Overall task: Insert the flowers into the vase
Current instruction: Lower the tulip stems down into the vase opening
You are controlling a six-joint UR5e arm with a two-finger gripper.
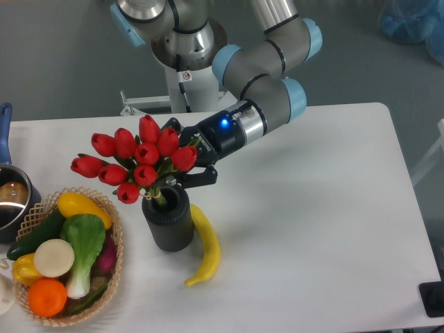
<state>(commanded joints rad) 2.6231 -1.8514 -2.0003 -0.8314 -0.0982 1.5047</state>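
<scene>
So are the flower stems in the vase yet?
In: the flowers have their stems down inside the vase mouth, buds above the rim, gripper at them.

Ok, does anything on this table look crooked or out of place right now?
The flowers lean left, their stems in the vase mouth, with the pincer gripping them. A banana lies touching the vase's right side. Nothing looks spilled or damaged.

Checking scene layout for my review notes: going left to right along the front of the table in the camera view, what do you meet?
Wicker basket of vegetables → vase, tulip stems in its mouth → banana → bare table.
</scene>
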